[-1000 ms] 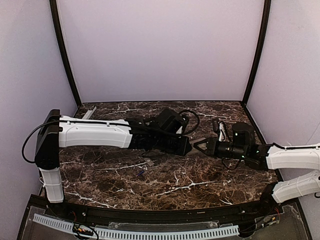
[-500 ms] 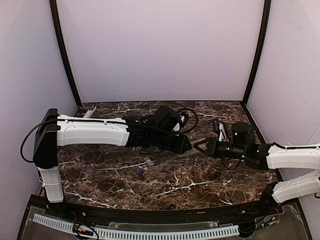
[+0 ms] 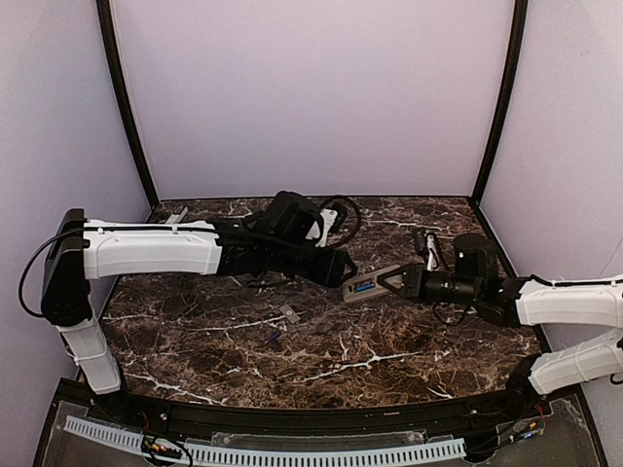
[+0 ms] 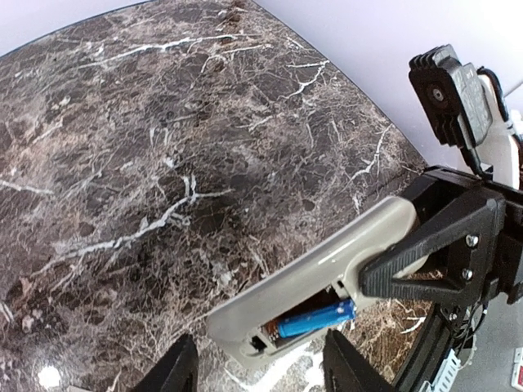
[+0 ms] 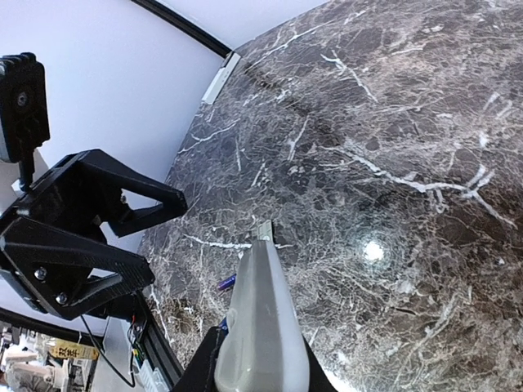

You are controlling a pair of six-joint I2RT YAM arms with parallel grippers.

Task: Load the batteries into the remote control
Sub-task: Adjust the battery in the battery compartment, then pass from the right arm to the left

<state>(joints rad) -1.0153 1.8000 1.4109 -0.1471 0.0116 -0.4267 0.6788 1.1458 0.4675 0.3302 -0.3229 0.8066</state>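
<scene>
My right gripper (image 3: 391,283) is shut on the remote control (image 3: 364,287) and holds it above the table, back side up, with its battery bay open. One blue battery (image 4: 315,320) lies in the bay. In the right wrist view the remote (image 5: 261,327) sticks out from between the jaws. A second blue battery (image 3: 274,337) lies loose on the marble and also shows in the right wrist view (image 5: 227,282). My left gripper (image 3: 338,269) is open and empty, just left of the remote's free end; it also shows in the left wrist view (image 4: 257,371) and the right wrist view (image 5: 155,237).
A small grey flat piece (image 3: 290,313) lies on the marble near the loose battery, and also shows in the right wrist view (image 5: 265,230). A narrow pale grey bar (image 3: 175,216) lies at the back left corner. Purple walls close the table on three sides.
My left arm has drawn back to the left, away from the remote. The remote's free end, hidden behind the left gripper before, now shows with a blue battery in its bay.
</scene>
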